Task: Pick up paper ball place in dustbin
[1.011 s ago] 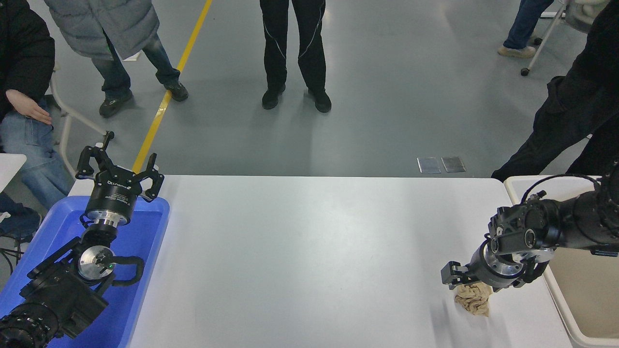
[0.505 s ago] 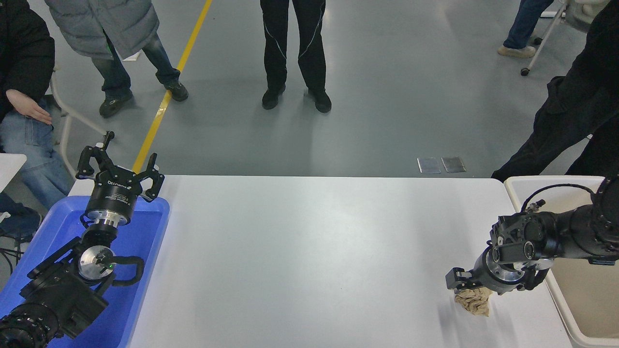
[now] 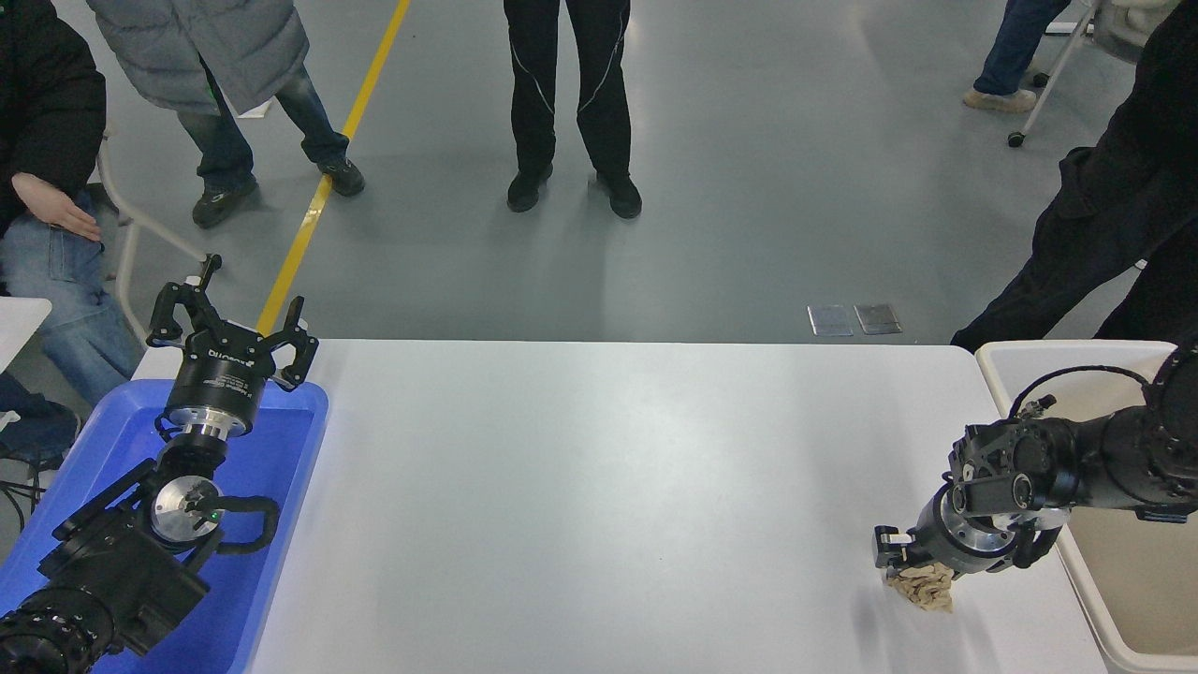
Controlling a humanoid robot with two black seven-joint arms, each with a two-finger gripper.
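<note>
The tan crumpled paper ball (image 3: 922, 590) lies on the white table (image 3: 599, 487) near its right front edge. My right gripper (image 3: 922, 562) points down onto the top of the ball. One black finger (image 3: 887, 548) presses the ball's left side; the other finger is hidden under the wrist. The jaws look closed on the ball, which still touches the table. The cream-beige dustbin (image 3: 1086, 599) stands just right of the ball, partly under my right arm. My left gripper (image 3: 229, 323) is parked open at the left.
A bright blue tray (image 3: 281, 487) sits under my left arm at the table's left edge. Several people stand on the grey floor beyond the far edge; one in dark clothes (image 3: 1104, 215) stands close to the dustbin's far corner.
My right gripper has come lower onto the paper ball and shifted slightly right. Its visible finger has moved inward against the ball. The left arm has not moved.
</note>
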